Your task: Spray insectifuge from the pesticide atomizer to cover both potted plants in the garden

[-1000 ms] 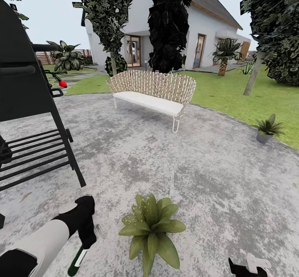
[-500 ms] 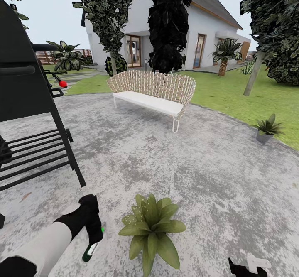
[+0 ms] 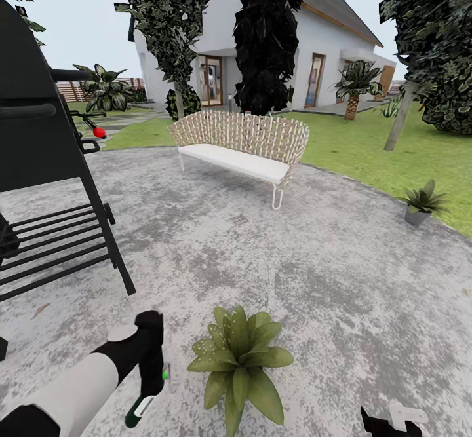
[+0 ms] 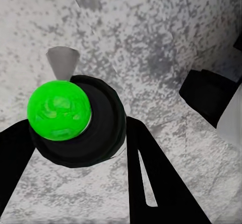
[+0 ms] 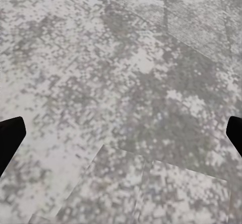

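Note:
Low at the left of the head view, my left gripper (image 3: 152, 384) is shut on the pesticide atomizer (image 3: 139, 409), a slim dark-green bottle with a white patch. In the left wrist view the atomizer (image 4: 75, 123) shows as a dark round body with a bright green ball and a pale nozzle, held between black fingers (image 4: 151, 183). One potted plant (image 3: 239, 358) spreads its leaves on the patio just right of the bottle. The other potted plant (image 3: 421, 202) stands in a grey pot at the patio's right edge. My right gripper (image 3: 393, 422) (image 5: 121, 133) hangs open over bare stone.
A black grill (image 3: 46, 162) on a slatted stand fills the left side. A wicker bench (image 3: 239, 145) stands at the far middle of the round stone patio (image 3: 314, 273). Lawn, trees and a white house lie beyond.
My left gripper has carried the atomizer to the right, closer to the near potted plant. The right arm and the camera have stayed still.

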{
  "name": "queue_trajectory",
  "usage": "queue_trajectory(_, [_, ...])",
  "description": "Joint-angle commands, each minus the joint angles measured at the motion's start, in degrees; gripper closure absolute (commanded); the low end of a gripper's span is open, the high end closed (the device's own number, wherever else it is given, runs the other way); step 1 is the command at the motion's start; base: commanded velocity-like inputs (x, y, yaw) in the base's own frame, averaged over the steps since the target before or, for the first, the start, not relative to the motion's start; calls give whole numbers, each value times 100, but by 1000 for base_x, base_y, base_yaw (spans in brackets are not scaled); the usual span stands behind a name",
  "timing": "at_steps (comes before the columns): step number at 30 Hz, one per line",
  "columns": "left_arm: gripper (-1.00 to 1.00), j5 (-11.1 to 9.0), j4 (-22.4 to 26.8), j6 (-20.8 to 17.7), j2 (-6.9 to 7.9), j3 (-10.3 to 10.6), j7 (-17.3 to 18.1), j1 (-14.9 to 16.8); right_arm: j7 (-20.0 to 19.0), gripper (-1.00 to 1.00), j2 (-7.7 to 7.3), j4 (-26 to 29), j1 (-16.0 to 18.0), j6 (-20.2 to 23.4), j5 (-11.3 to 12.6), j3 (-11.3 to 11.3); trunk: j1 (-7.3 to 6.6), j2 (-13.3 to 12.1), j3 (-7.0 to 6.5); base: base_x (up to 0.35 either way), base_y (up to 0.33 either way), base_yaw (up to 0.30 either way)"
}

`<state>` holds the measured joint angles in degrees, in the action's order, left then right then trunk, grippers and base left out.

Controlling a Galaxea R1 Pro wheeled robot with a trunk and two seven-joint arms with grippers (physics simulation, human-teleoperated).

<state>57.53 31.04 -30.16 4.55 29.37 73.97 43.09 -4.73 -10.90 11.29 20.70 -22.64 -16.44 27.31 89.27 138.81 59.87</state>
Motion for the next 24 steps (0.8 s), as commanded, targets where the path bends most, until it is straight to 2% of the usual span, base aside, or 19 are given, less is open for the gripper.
queue_trajectory(1, [100,2,13,-60,-7,31,29,3,-40,-100,1,-4,4,-21,-26,48,-1,2,5,0,0,0])
queue_trajectory(4, [100,4,16,60,-47,26,1,6,-42,-100,1,-4,4,-21,-26,46,-1,2,5,0,-34,0])
queue_trajectory(9, [100,19,2,86,-55,9,-39,6,-43,-100,1,-4,4,-21,-26,46,-1,2,5,-18,-230,0])
queue_trajectory(14, [100,21,-1,61,-49,-1,-57,14,-38,-100,1,-4,4,-21,-26,47,-1,2,5,-206,-210,16])
queue_trajectory(19, [100,21,-2,55,-42,-3,-64,15,-37,-100,1,-4,4,-21,-26,46,-1,2,5,-257,-176,212])
queue_trajectory(24, [100,21,-2,50,-53,-31,-104,15,-37,-100,1,-4,4,-21,-26,47,-1,2,5,-71,-36,262])
